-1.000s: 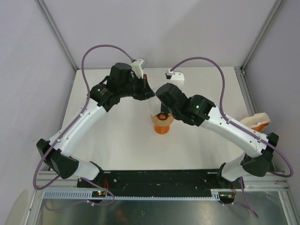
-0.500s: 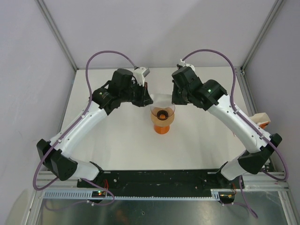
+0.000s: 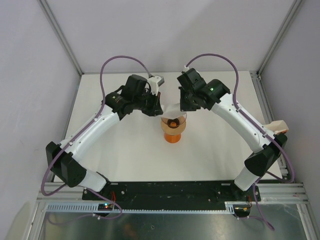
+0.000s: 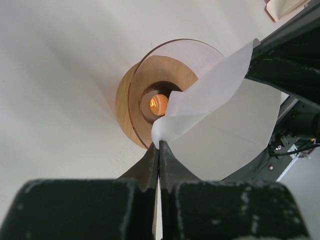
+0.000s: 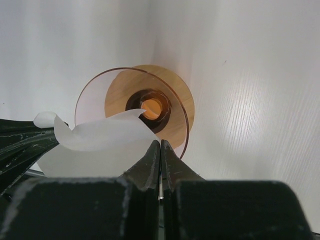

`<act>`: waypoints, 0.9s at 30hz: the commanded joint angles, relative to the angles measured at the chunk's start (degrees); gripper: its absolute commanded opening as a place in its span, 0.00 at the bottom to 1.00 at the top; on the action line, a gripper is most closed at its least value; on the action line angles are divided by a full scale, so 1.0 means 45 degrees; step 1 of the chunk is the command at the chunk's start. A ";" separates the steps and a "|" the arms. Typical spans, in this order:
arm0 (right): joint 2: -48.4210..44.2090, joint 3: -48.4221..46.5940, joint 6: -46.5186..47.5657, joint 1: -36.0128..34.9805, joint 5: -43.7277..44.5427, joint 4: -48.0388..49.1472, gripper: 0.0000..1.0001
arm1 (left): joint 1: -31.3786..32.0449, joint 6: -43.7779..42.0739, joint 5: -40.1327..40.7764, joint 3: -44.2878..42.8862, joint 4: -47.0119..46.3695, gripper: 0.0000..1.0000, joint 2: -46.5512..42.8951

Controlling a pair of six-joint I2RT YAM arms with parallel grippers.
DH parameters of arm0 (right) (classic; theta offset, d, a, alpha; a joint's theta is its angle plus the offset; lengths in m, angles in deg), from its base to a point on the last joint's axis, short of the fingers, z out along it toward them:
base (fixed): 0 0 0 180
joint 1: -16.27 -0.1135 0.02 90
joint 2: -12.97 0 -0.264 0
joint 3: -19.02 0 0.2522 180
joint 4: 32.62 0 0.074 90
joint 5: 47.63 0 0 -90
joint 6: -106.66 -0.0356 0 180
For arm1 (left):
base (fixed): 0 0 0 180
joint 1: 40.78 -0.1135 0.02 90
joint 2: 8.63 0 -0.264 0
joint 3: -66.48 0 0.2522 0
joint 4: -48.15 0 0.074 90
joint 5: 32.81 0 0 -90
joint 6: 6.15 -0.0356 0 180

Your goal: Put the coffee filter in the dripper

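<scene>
The right gripper (image 5: 160, 146) has swung off the dripper (image 3: 173, 132) to its one o'clock, so now it and the left gripper (image 4: 159, 150) at eleven each pinch an edge of the coffee filter (image 4: 220, 120), which hangs over the rim, seemingly ready for lowering.

The coffee filter (image 4: 225, 130) is white, the dripper (image 3: 173, 136) clear with a wooden collar.

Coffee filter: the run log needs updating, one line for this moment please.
left gripper: shut on coffee filter | right gripper: shut on coffee filter | state: above dripper, not seated
</scene>
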 commanded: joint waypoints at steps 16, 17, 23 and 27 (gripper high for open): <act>-0.0190 0.1259 0.0290 0.0145 -0.0301 0.1233 0.00 | -0.0131 -0.0836 -0.0131 -0.0477 0.0027 0.18 0.0690; -0.0190 0.1272 0.0304 0.0145 -0.0247 0.1288 0.00 | -0.0122 -0.0867 -0.0128 -0.0503 0.0019 0.19 0.0718; -0.0112 0.1281 0.0445 0.0153 -0.0175 0.1459 0.02 | -0.0113 -0.1060 0.0206 -0.0661 0.0026 0.25 0.0725; -0.0108 0.1228 0.0562 0.0133 -0.0160 0.1546 0.12 | -0.0116 -0.1193 0.0249 -0.0846 0.0005 0.32 0.0621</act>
